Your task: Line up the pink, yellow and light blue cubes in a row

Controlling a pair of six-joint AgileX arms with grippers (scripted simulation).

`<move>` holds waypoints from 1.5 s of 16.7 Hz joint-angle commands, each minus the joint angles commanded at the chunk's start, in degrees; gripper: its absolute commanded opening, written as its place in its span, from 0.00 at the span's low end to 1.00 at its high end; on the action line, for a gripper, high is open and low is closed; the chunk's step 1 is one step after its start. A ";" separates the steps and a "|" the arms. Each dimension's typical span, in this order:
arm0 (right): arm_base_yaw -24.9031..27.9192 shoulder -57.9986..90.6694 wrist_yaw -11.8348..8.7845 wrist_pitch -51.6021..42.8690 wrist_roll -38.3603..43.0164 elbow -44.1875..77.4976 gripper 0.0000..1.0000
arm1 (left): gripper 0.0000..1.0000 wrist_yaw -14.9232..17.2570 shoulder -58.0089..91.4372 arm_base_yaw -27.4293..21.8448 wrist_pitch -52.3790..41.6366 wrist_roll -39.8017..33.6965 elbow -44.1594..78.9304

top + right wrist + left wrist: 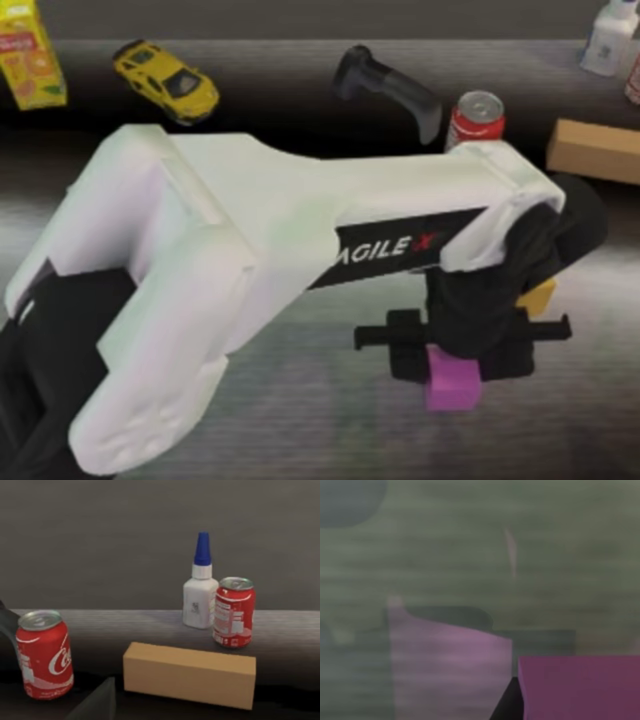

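Observation:
The pink cube [452, 383] rests on the table at the centre right, and it fills the corner of the left wrist view [580, 687]. My left gripper [455, 345] stands right over it, reached across from the left, shut on it with a black finger [510, 705] against its side. Just behind the gripper a corner of the yellow cube [540, 296] shows; the rest is under the wrist. The light blue cube is out of view. My right arm is outside the top view; only a grey edge of my right gripper [97, 702] shows.
Along the back stand a juice carton [30, 55], a yellow toy car [166, 80], a black handle-shaped tool [390, 85], a red can [476, 118], a tan box [594, 150] and a white bottle [610, 38]. A second can [234, 611] stands beside the bottle [200, 595].

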 joint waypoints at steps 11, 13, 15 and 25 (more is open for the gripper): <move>0.00 0.00 0.00 0.00 0.00 0.00 1.00 | 0.90 0.00 0.00 0.00 0.00 0.00 0.00; 0.00 0.00 0.00 0.00 0.00 0.00 1.00 | 1.00 0.00 0.00 0.00 0.00 0.00 0.00; 0.00 0.00 0.00 0.00 0.00 0.00 1.00 | 1.00 0.00 0.00 0.00 0.00 0.00 0.00; 0.00 0.00 0.00 0.00 0.00 0.00 1.00 | 1.00 -0.21 -0.59 0.39 -4.31 -0.26 3.69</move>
